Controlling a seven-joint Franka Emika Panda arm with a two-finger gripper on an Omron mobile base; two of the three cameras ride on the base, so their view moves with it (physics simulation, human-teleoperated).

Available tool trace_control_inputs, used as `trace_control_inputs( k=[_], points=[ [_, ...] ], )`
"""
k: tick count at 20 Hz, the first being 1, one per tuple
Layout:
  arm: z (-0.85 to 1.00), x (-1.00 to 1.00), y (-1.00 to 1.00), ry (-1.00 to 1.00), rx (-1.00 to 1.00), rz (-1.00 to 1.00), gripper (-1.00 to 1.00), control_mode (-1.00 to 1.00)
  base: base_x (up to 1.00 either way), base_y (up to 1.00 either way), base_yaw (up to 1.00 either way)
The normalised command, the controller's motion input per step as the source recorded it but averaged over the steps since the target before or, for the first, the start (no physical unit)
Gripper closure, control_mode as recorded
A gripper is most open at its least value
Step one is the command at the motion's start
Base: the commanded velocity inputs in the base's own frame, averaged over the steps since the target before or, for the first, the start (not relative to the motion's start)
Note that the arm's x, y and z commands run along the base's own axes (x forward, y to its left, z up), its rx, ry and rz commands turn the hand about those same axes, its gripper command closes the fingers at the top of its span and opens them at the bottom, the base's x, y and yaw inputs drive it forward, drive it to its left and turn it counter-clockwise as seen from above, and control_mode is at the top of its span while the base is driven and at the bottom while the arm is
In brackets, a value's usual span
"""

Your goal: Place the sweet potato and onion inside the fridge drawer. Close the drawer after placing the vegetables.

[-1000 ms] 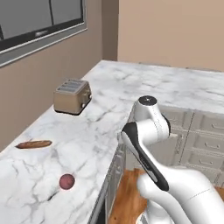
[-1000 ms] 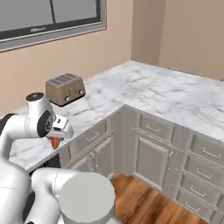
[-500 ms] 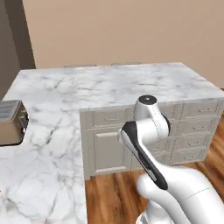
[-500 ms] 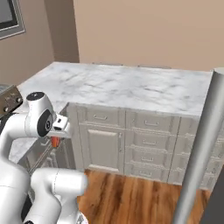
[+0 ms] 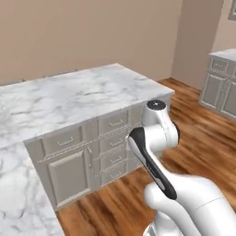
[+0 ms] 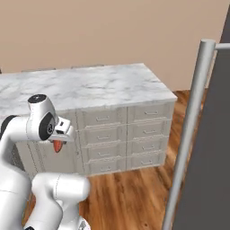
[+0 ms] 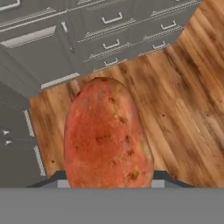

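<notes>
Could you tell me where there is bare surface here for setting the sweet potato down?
The marble counter above the grey drawers is bare from wall to front edge. The wood floor is free too. The tool is shut on the sweet potato.

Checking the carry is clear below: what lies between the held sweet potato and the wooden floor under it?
Nothing: in the hand view the sweet potato hangs over bare wooden floor, cabinet drawers off to one side.

A marble counter [image 5: 78, 94] tops grey cabinet drawers [image 6: 128, 134] above a wooden floor [image 7: 183, 105]
</notes>
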Motion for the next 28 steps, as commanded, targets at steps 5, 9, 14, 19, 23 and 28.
trace_control_inputs(
  k=[5, 9, 14, 19, 23, 28],
  points=[
    [0.0, 0.0, 0.0, 0.0, 0.0, 0.0, 1.0, 1.0, 0.44, 0.0, -0.58],
    [0.0, 0.0, 0.0, 0.0, 0.0, 0.0, 1.0, 1.0, 0.51, 0.0, -0.53],
    [0.0, 0.0, 0.0, 0.0, 0.0, 0.0, 1.0, 1.0, 0.57, 0.05, -0.48],
    [0.0, 0.0, 0.0, 0.0, 0.0, 0.0, 1.0, 1.0, 0.67, 0.34, -0.52],
    [0.0, 0.0, 0.0, 0.0, 0.0, 0.0, 1.0, 1.0, 0.73, 0.37, -0.54],
    [0.0, 0.0, 0.0, 0.0, 0.0, 0.0, 1.0, 1.0, 0.7, 0.27, -0.57]
  ],
)
